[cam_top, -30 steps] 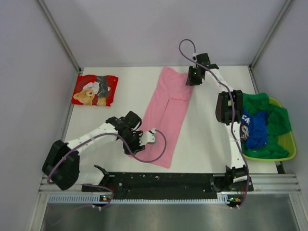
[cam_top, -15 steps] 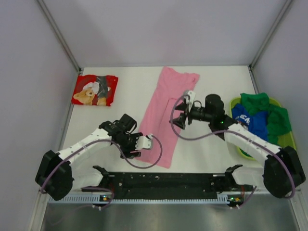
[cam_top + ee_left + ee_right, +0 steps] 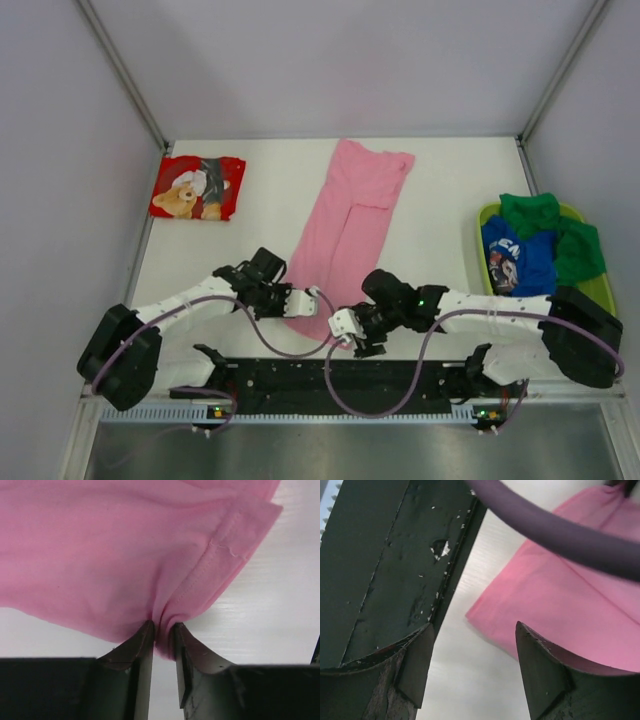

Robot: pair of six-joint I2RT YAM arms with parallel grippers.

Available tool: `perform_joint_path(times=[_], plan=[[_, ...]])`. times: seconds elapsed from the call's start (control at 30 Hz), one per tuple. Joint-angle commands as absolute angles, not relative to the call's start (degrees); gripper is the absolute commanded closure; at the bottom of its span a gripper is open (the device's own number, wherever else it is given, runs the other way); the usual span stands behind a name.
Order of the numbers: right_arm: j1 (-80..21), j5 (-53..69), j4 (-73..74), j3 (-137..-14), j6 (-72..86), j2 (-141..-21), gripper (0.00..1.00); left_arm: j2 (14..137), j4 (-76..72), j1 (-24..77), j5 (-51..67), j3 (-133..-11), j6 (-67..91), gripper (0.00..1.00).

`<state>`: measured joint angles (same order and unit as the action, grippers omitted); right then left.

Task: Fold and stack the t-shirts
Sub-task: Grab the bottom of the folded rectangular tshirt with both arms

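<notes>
The long pink shirt (image 3: 345, 225) lies on the tabletop (image 3: 440, 200) with bare room on either side. Both arms reach low and inward to its near end. The left claw (image 3: 162, 627) pinches the hem. The right claw (image 3: 475, 630) is spread at the near corner by the front rail (image 3: 330, 375). There are four shirts in all: the red shirt (image 3: 197, 187) lies far left, and the blue shirt (image 3: 520, 262) and green shirt (image 3: 545, 215) sit in one tray (image 3: 598, 290).

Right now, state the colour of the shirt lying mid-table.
Plain pink cloth t-shirt, best in top external view.

Right hand (image 3: 473, 627), fingers (image 3: 415, 665) wide apart, just short of pink t-shirt (image 3: 560, 595) corner.
</notes>
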<state>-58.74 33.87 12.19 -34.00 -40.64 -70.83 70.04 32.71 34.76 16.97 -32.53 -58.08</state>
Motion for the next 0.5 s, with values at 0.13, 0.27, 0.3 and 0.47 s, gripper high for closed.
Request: perform_joint_path(times=[0.13,0.27,0.3,0.47], plan=[[-66.88,22.42,5.46,-35.77,-41.49,-83.84,0.43,71.55,36.11,35.16,15.55,-32.17,-57.3,0.99],[-68.38,18.82,6.94,-38.58,-38.24,-87.1,0.64,69.17,41.82,35.42,18.36,-32.6,-57.04,1.0],[-68.38,18.2,7.55,-39.11,-37.8,-87.36,0.69,68.65,43.66,35.77,18.72,-32.69,-56.95,1.0],[-68.55,17.14,14.04,-40.87,-37.35,-85.18,1.0,67.24,53.15,36.65,21.08,-35.41,-56.07,1.0]])
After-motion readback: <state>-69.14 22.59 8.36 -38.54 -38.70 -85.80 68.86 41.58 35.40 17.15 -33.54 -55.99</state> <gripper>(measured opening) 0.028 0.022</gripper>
